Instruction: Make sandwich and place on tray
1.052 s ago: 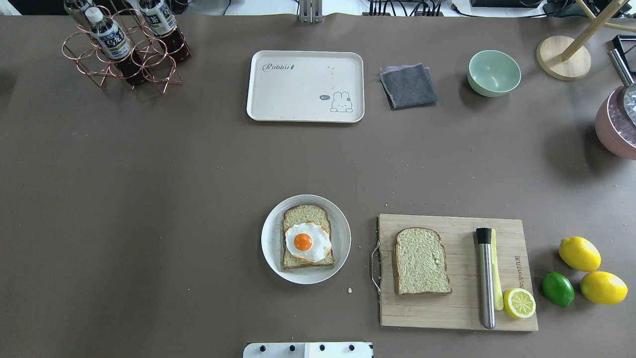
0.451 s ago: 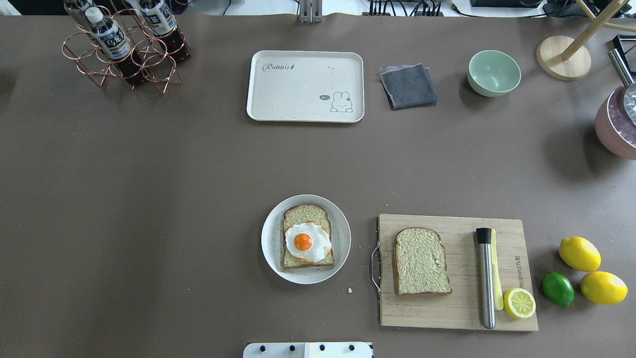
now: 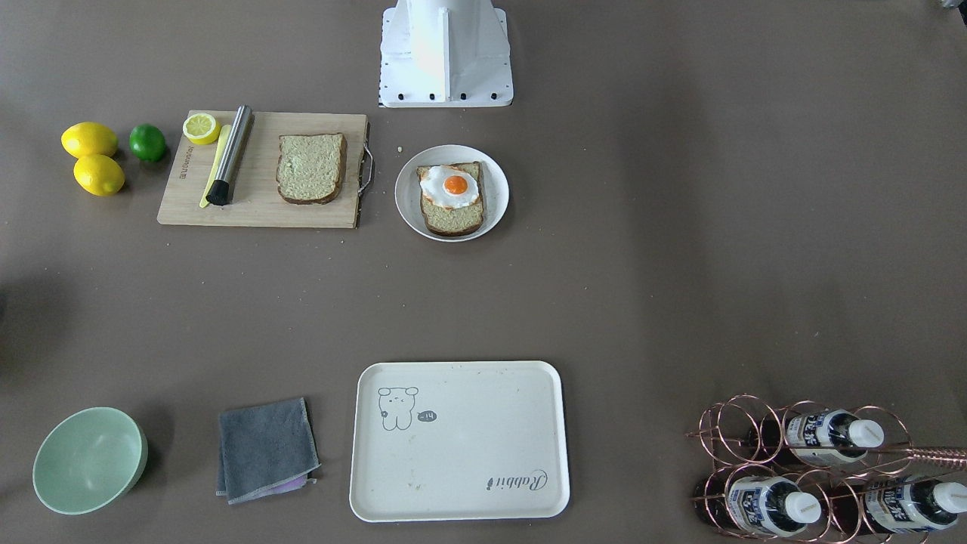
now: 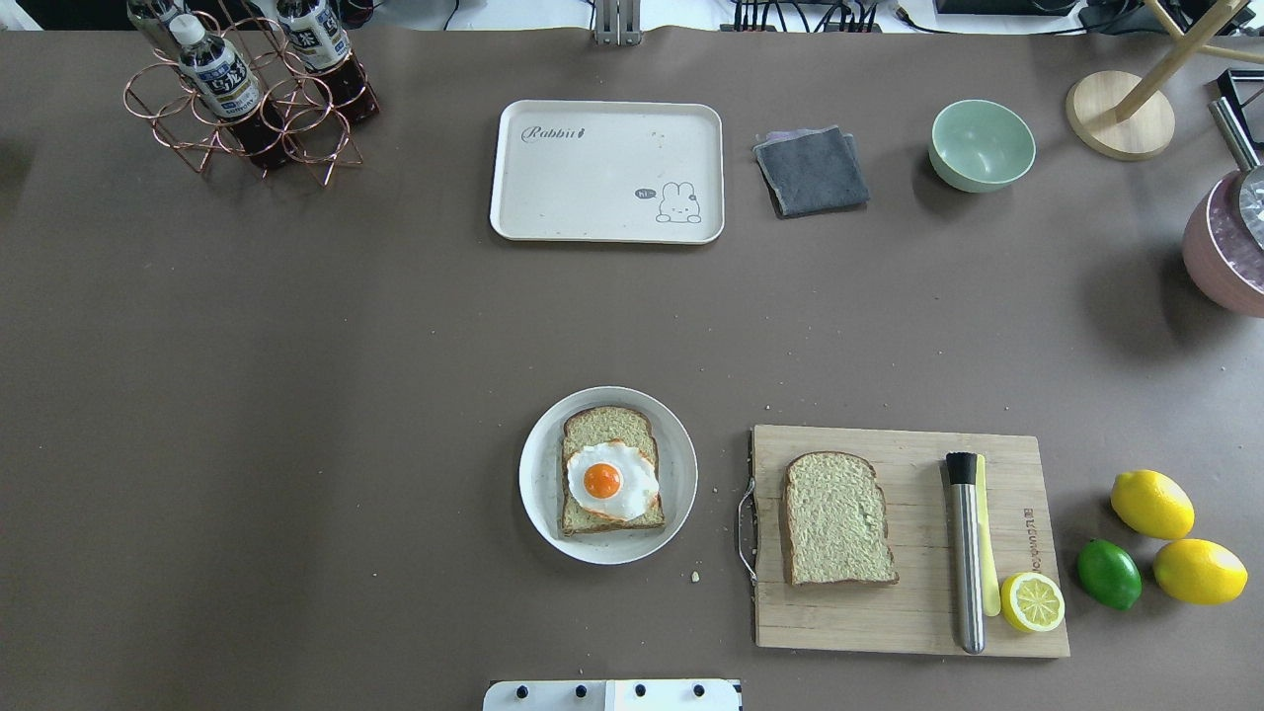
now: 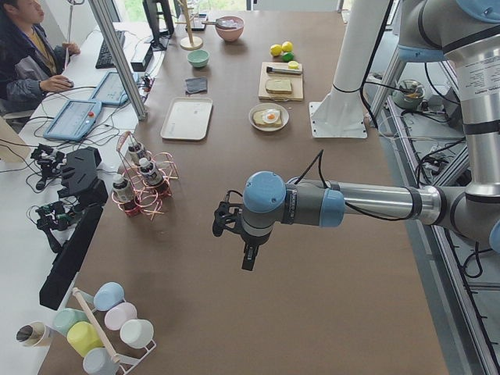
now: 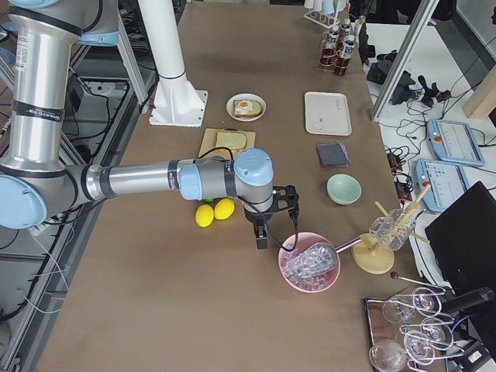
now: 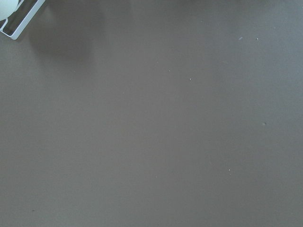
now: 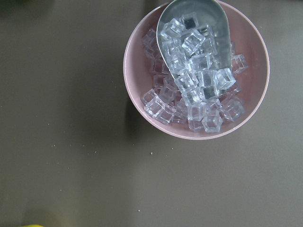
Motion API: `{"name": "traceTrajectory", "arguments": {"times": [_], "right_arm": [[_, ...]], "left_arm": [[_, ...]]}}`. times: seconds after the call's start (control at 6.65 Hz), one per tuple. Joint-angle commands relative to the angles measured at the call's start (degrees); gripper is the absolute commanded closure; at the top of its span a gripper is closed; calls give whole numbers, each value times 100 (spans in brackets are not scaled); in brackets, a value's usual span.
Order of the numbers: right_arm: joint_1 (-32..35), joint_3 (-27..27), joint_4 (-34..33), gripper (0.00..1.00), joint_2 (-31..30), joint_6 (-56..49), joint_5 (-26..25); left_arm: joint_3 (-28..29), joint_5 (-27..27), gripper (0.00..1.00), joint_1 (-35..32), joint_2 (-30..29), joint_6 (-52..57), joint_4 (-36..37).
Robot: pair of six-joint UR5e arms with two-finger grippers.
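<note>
One bread slice [image 4: 607,427] with a fried egg [image 4: 610,482] on top lies on a round white plate [image 4: 538,484] near the robot's base. A second bread slice [image 4: 837,518] lies bare on the wooden cutting board [image 4: 908,622] to the plate's right. The cream tray [image 4: 592,188] sits empty at the far side. My left gripper [image 5: 248,258] shows only in the exterior left view, above bare table far from the food. My right gripper [image 6: 261,236] shows in the exterior right view, above the pink ice bowl [image 6: 310,267]. I cannot tell whether either gripper is open or shut.
A steel muddler [image 4: 965,553], a yellow stick and a lemon half [image 4: 1032,601] lie on the board. Two lemons [image 4: 1151,504] and a lime [image 4: 1108,574] lie right of it. A green bowl [image 4: 982,145], grey cloth [image 4: 812,170] and bottle rack [image 4: 247,94] stand along the far side.
</note>
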Motion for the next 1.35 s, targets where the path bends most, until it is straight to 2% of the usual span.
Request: {"name": "traceTrajectory", "arguments": {"times": [0.0, 0.75, 1.05, 1.2], "right_arm": [[8, 3, -110, 0, 17, 0, -90], [-28, 29, -296, 0, -36, 0, -73], [-54, 56, -252, 0, -45, 0, 84], [-54, 108, -234, 0, -71, 0, 329]], "left_arm": [[1, 8, 2, 0, 24, 8, -1], [-34, 0, 2, -9, 51, -10, 8], [-34, 0, 2, 0, 51, -1, -1], [-43, 0, 2, 9, 51, 8, 8]]}}
